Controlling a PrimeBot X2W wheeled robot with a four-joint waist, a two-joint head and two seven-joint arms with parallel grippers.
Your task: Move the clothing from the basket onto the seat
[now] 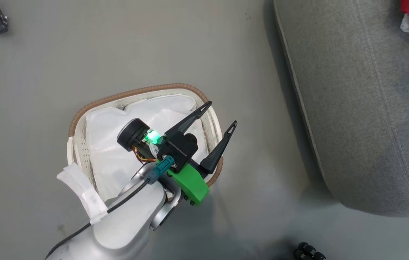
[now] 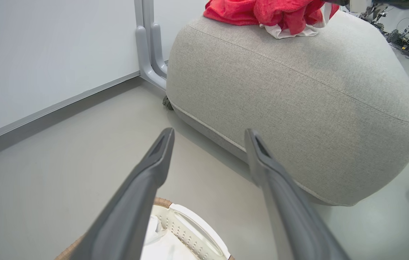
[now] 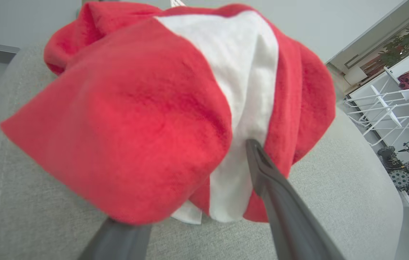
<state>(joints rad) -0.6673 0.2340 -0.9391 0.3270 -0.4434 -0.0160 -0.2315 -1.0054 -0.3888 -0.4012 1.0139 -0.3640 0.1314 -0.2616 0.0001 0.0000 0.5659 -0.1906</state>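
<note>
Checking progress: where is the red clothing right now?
In the left wrist view the clothing lies heaped on top of the seat, beyond the basket on the floor.

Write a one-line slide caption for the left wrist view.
Open left tool over the basket, pointing toward the grey seat with red clothing piled on top.
</note>
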